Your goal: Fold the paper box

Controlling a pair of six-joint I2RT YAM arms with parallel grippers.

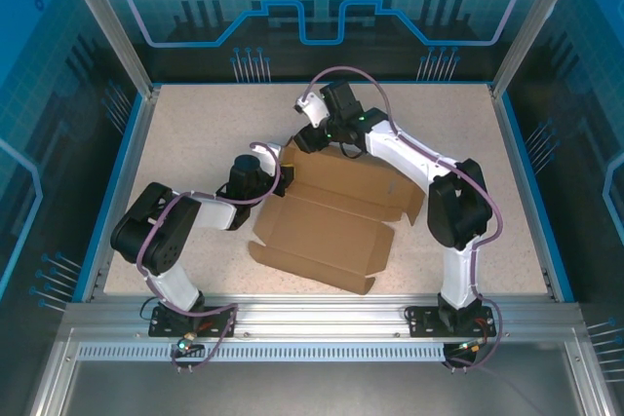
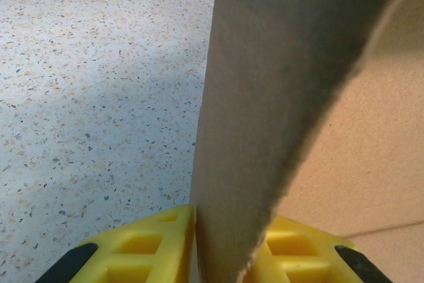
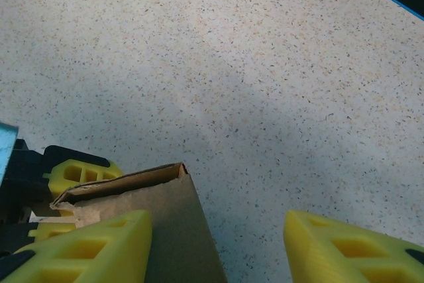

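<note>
Top external view first: the paper box (image 1: 331,231) lies mostly flat and open near the middle of the speckled surface (image 1: 195,124), a brown cardboard sheet with its creases and flaps showing, between the two arms. The left fingers (image 1: 277,176) are at the sheet's far left corner, and the right fingers (image 1: 310,139) sit just beyond that same corner, near them. From the left wrist, a flap (image 2: 265,97) stands upright and runs straight down between the yellow left fingers (image 2: 152,250), which sit close on both sides of it. One looks to be touching the card and the other is partly hidden behind it, so I cannot tell if they are really squeezing. More cardboard lies flat to the right of the flap. From the right wrist, the right fingers (image 3: 351,243) are spread wide above the surface. A raised corner of the box (image 3: 165,223) stands just beside the finger on the picture's left and well apart from the other, so nothing is pinched.
</note>
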